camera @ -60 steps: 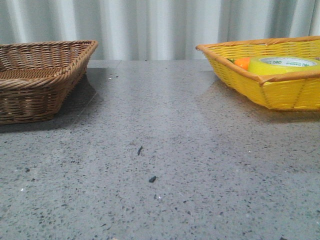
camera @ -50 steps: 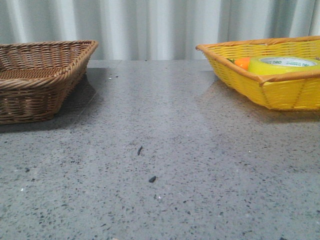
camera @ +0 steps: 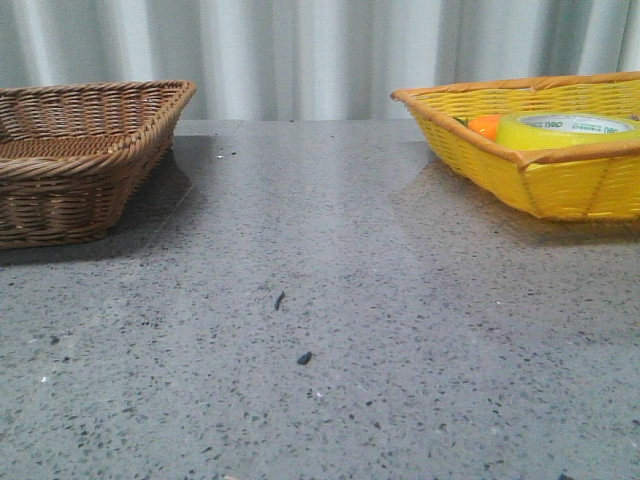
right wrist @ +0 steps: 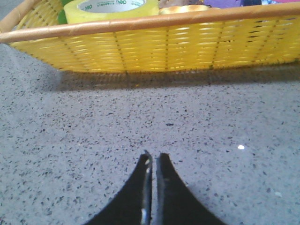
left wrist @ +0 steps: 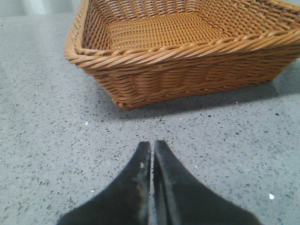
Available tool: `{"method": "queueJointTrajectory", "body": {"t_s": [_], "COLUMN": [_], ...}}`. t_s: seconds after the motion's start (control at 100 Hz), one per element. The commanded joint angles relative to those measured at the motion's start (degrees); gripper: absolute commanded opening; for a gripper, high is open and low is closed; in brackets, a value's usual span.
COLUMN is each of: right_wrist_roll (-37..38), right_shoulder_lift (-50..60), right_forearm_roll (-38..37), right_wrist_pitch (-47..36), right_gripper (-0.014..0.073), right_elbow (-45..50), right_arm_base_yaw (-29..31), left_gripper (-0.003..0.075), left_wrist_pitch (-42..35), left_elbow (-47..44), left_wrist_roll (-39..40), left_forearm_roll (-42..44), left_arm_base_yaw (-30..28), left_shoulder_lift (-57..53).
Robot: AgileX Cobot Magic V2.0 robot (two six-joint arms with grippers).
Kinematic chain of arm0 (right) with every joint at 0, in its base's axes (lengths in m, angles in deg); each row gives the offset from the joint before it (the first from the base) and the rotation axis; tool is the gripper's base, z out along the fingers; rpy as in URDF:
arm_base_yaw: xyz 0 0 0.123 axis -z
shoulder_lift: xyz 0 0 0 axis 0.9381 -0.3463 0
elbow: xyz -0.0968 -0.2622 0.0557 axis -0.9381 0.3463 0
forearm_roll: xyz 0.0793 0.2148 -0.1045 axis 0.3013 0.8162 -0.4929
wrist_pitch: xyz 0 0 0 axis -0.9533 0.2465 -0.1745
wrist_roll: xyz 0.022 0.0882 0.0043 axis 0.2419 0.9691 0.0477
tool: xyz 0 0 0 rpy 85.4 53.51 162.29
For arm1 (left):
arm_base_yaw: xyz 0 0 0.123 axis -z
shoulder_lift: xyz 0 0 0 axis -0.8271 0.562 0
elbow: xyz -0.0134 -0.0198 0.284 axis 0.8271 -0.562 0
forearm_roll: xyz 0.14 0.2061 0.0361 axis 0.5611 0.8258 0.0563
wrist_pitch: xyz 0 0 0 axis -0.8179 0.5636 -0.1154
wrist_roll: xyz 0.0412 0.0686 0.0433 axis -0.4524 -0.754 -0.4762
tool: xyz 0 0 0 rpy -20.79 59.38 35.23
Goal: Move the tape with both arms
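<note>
The tape [camera: 566,130], a yellow roll with a white core and green lettering, lies flat inside the yellow wicker basket [camera: 560,185] at the back right of the table. In the right wrist view the tape [right wrist: 110,8] shows just over the basket's near rim [right wrist: 154,21]. My right gripper [right wrist: 153,157] is shut and empty, low over the grey table a short way before that basket. My left gripper [left wrist: 152,144] is shut and empty too, in front of the brown wicker basket [left wrist: 187,70]. Neither gripper appears in the front view.
The brown basket [camera: 70,160] stands empty at the back left. An orange carrot-like object [camera: 485,126] lies beside the tape in the yellow basket, with a gold-coloured round thing [right wrist: 185,9] behind the rim. A pleated curtain closes the back. Small dark specks [camera: 304,358] dot the table.
</note>
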Motion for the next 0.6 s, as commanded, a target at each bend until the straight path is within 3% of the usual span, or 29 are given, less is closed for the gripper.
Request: {"method": "queueJointTrajectory", "body": {"t_s": [0.0, 0.59], "right_wrist_roll": [-0.4, -0.4], "right_shoulder_lift": [1.0, 1.0], "right_forearm_roll": [-0.9, -1.2], "right_wrist_pitch": [-2.4, -2.9], "right_gripper": [-0.0064, -0.0064], "right_elbow": [1.8, 1.8], "right_arm_base_yaw": [0.2, 0.2], "left_gripper": [-0.002, -0.002], "left_wrist_pitch": [-4.1, -4.2], "left_elbow": [-0.6, -0.6], "left_wrist_roll": [0.5, 0.5], "left_forearm_roll": [-0.3, -0.3], "left_arm_base_yaw": [-0.1, -0.1], "left_shoulder_lift": [-1.5, -1.5]}}
